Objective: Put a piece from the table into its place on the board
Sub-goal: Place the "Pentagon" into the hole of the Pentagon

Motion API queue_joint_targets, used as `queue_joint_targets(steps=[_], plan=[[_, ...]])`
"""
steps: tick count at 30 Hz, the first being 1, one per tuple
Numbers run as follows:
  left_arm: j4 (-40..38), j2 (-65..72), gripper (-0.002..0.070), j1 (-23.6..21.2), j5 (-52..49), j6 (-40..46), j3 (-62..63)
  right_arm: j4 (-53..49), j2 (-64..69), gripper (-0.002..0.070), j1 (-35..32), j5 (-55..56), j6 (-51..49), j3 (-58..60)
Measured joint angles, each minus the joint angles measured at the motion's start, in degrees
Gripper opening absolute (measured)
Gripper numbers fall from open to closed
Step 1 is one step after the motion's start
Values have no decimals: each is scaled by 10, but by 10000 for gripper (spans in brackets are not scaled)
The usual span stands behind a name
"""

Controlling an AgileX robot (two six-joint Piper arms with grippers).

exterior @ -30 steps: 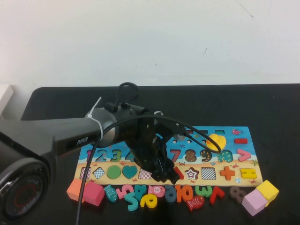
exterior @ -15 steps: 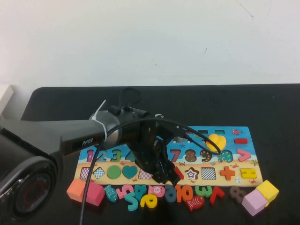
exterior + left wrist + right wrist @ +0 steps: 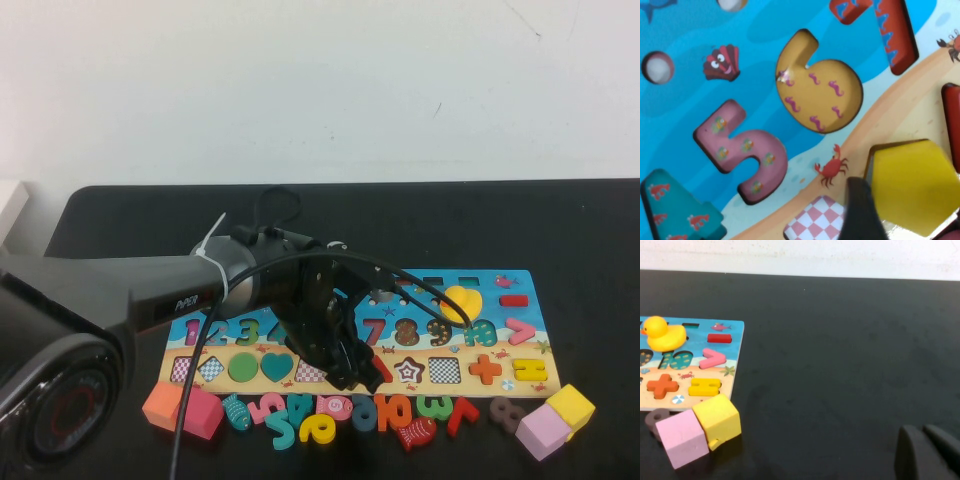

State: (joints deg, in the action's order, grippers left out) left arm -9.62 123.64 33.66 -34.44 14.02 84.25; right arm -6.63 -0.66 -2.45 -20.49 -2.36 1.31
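Right now we are holding the left gripper [image 3: 352,368] still over the lower row of the board [image 3: 520,285], and we have opened its fingers around a yellow pentagon piece [image 3: 912,185]; the wrist view is showing one dark finger [image 3: 860,210] lying against the piece's edge. The piece is lying just beside the checkered recess [image 3: 817,217], below the empty 6 cut-out [image 3: 817,92] and the pink 5 [image 3: 742,147], and we are judging it as not yet seated, so the placing itself is what is left. Compared with a second ago, we are seeing the arm's wrist shifted slightly toward the board's near edge, while the fingertips are staying over nearly the same spot; the loose numbers and blocks along the board's near edge are lying as they were. Our right gripper [image 3: 925,452] is parked over bare table well apart from the board's right end, fingers pressed together.
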Motion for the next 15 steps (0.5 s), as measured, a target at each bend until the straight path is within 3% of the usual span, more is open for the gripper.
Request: queue_joint_targets(steps=[5,15], plan=[[1,0,409,0,0,-5,0,0,0,19,0,0,0,0],[9,-6,416,0,-20,-6,20,0,0,19,0,0,0,0]])
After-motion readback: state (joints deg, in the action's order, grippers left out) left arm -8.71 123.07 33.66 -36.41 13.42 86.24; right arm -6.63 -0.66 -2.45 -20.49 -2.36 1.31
